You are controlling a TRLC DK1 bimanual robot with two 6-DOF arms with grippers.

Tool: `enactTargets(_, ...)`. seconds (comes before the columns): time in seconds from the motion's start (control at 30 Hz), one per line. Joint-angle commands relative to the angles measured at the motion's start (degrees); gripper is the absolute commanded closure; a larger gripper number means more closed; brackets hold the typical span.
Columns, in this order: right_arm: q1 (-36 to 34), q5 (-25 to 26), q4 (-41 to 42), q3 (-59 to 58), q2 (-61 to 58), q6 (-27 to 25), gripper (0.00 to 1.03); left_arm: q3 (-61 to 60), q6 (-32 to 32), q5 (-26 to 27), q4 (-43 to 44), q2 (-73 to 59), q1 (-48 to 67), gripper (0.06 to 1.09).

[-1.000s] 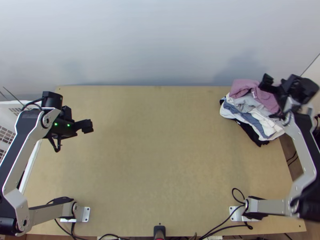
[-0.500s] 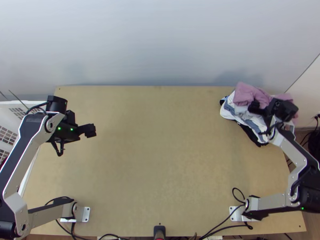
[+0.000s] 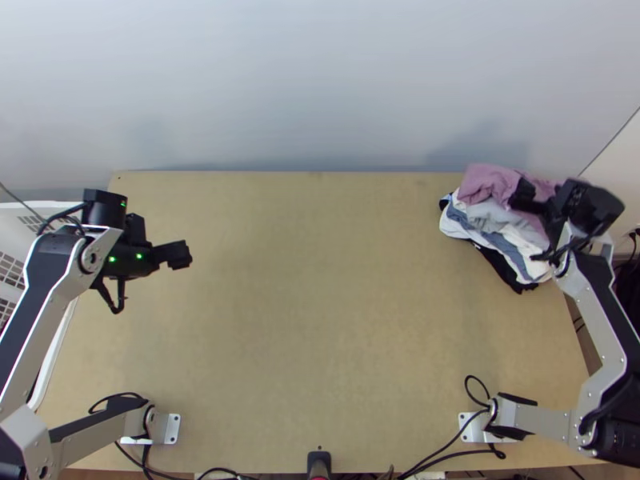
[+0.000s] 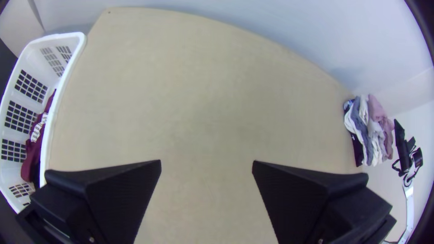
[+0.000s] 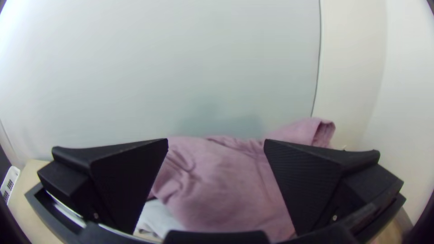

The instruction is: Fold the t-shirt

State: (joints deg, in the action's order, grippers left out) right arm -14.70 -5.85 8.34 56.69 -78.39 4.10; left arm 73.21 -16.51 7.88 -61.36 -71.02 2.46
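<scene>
At the near edge of the bench (image 3: 320, 360), a metal plate (image 3: 172, 428) sits under the left arm and another plate (image 3: 472, 426) under the right arm. Black cords (image 3: 448, 448) curl close to them. Farther up, a white basket (image 4: 74, 56) is just beside the left edge, with dark red cloth (image 4: 34, 156) inside. The left hand (image 3: 152, 282) is up over the left part of the bench, wide open, its two fingers well apart. Near the far right corner is a pile of clothes: black cloth (image 3: 504, 272) low down, then white, blue and grey ones (image 3: 488, 212), and the pink shirt (image 3: 484, 182) all bunched up on top. The right hand (image 3: 534, 226) is over this pile, open wide too. Its fingers are on two sides of some pink cloth, but I can't tell if they touch it. Behind is a pale wall (image 3: 320, 80).
</scene>
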Motion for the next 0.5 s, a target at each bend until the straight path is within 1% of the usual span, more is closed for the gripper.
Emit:
enactTargets(0.0,5.2,-0.5,-5.1,8.3,4.6,-1.7,0.04,4.6,-0.2,-5.2,0.9,2.7,1.1,0.11)
enactTargets(0.07,8.5,-0.4,-6.0,7.7,7.2,-4.9,0.04,5.5,-0.3,-7.4,1.0,4.1,1.7,0.11)
enactTargets(0.1,10.3,-0.2,-6.2,7.2,8.5,-6.3,0.04,5.8,-0.3,-9.4,1.2,4.8,2.2,0.11)
enactTargets(0.13,11.8,0.6,-6.5,6.3,10.0,-7.5,0.04,5.7,-0.2,-12.4,1.7,5.7,3.2,0.11)
enactTargets(0.2,17.5,6.0,-8.3,4.0,12.7,-10.7,0.04,5.4,0.1,-16.7,2.5,7.9,4.7,0.11)
enactTargets(0.27,23.3,8.7,-7.8,-1.7,17.3,-11.0,0.04,3.6,0.0,-18.5,3.4,10.9,5.6,0.11)
enactTargets(0.33,27.8,11.8,-5.1,-8.0,20.9,-11.8,0.04,0.1,0.0,-20.1,6.1,14.6,6.2,0.11)
enactTargets(0.4,32.0,15.6,-2.8,-12.7,23.0,-13.3,0.04,-4.7,0.7,-23.8,10.6,18.8,6.1,0.11)
enactTargets(0.43,32.7,16.7,-1.6,-15.5,24.2,-13.6,0.04,-6.9,0.8,-24.9,11.7,20.8,5.9,0.11)
enactTargets(0.47,32.9,17.0,-0.4,-18.4,25.5,-12.4,0.04,-9.3,1.0,-26.2,12.8,22.8,5.5,0.11)
